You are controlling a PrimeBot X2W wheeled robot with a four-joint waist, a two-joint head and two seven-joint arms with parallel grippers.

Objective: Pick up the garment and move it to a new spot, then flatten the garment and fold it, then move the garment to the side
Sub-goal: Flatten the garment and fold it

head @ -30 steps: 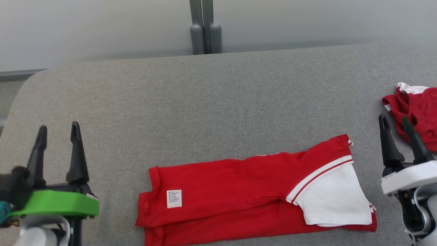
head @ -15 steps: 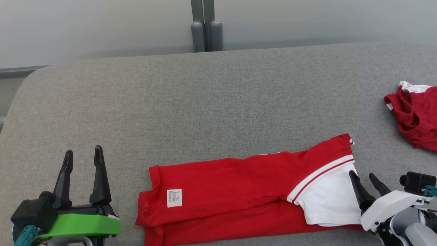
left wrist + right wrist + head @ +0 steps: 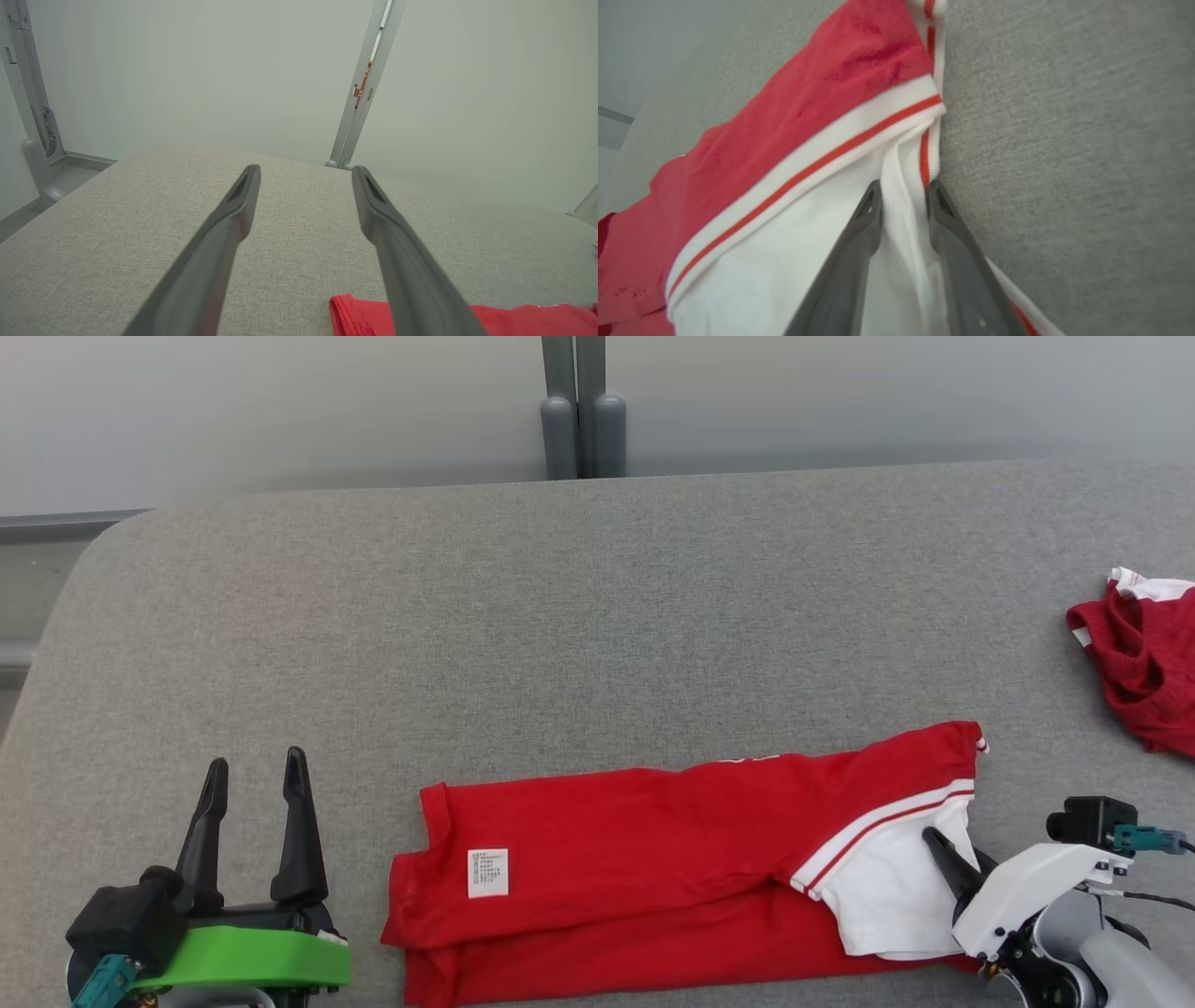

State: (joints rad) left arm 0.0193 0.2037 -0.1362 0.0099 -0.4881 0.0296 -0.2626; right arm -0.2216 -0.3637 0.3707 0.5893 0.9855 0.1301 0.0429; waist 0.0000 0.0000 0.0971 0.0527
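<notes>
Pinching the shirt's [image 3: 653,859] white sleeve [image 3: 887,887] in the right pincer [image 3: 905,186], shirt lying at the worktop's [image 3: 560,616] near edge. Holding the left pincer [image 3: 256,758] wide, empty. Probably folding: next, needing that end lifted over.

Shirt [image 3: 653,859] at the front of the cushion [image 3: 560,616], left gripper [image 3: 256,759] off its left end, right gripper [image 3: 905,184] on its right end, another garment [image 3: 1144,663] way over right.
</notes>
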